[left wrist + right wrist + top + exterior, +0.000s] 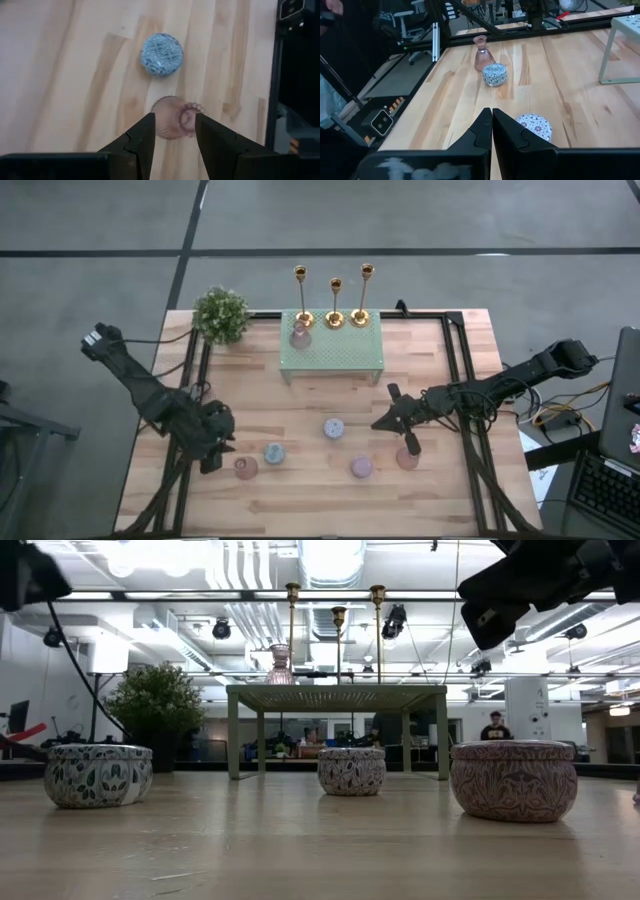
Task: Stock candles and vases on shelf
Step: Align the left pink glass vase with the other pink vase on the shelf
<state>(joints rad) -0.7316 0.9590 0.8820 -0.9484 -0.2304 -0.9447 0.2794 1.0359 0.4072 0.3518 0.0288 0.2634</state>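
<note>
My left gripper (174, 131) hangs tilted over a pink vase (175, 117), jaws apart well above its neck and not clamped. If I close off-centre, it tips toward the blue-grey candle (161, 54) just beside it. My right gripper (383, 420), jaws together, waits in front of the shelf (333, 352). I count three candles, and three vases: one on the shelf.
</note>
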